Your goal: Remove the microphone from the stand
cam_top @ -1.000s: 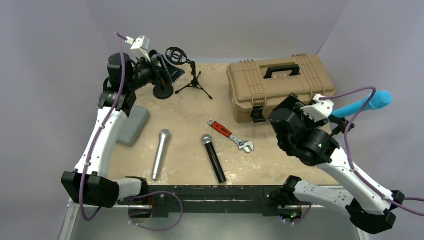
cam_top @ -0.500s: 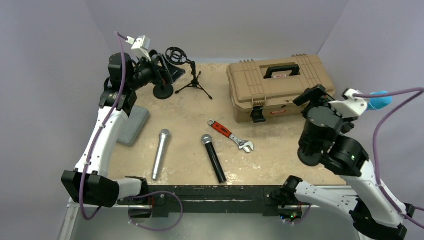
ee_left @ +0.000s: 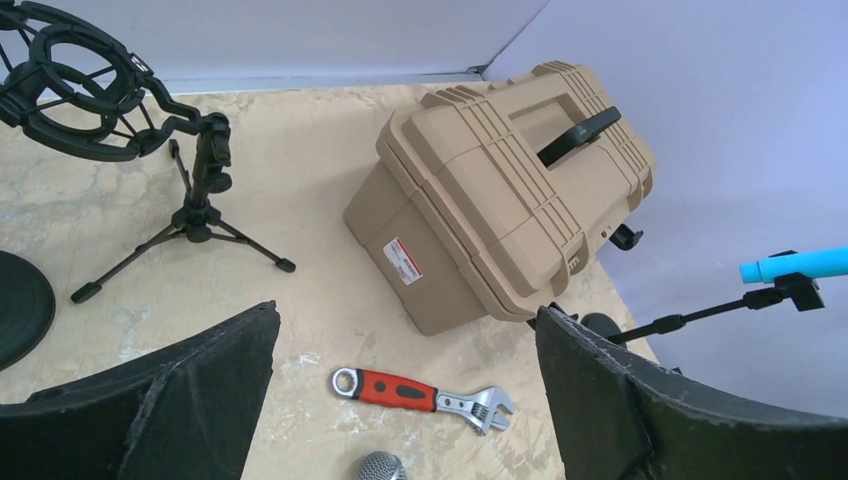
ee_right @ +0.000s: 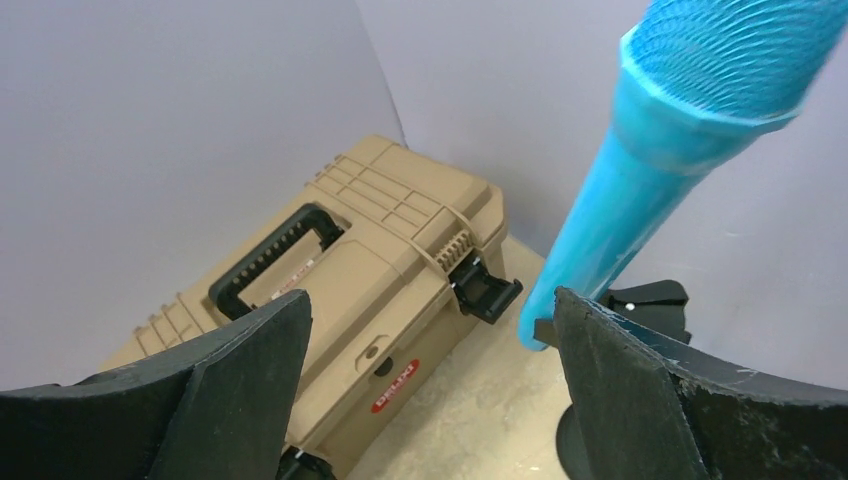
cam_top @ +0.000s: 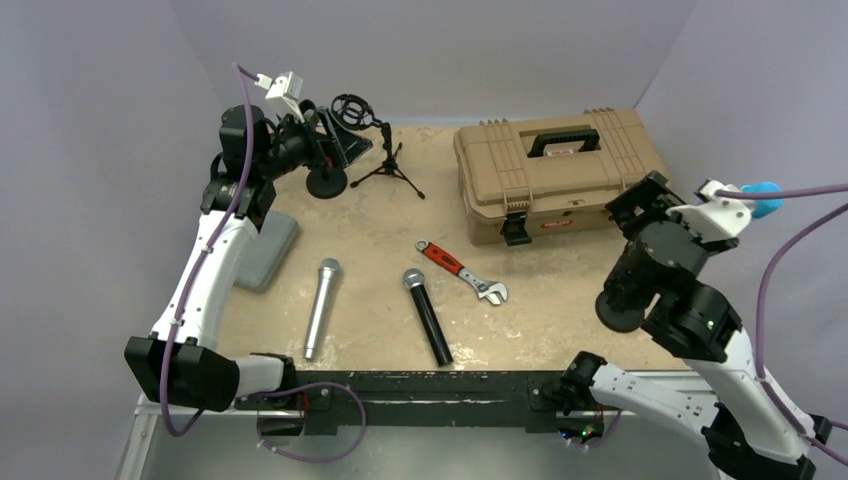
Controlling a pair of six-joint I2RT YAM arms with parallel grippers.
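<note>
Hovering close to the blue microphone point(ee_right: 600, 220), the right gripper point(ee_right: 428, 300) has its fingers spread wide with nothing between them; the left gripper point(ee_left: 405, 312) is equally wide and empty, far off by the empty shock-mount tripod point(ee_left: 195, 190).

The microphone sits at the table's right edge, just past the end of the tan toolbox point(cam_top: 555, 170); its narrow lower end is seated in the black clip point(ee_right: 645, 298) of a thin stand point(ee_left: 690, 318), and its mesh head tilts up and away. In the right wrist view it lies off to the right of the gap, above the right finger, not yet between the fingers.

It looks rigid and probably light; the smooth, tapering barrel could slide in a pinch, and the mesh head may dent, so the barrel is the place to hold, midway between head and clip. The clip likely grips by friction; a pull along the barrel's own line seems best, since a sideways tug could tip the slender stand.
</note>
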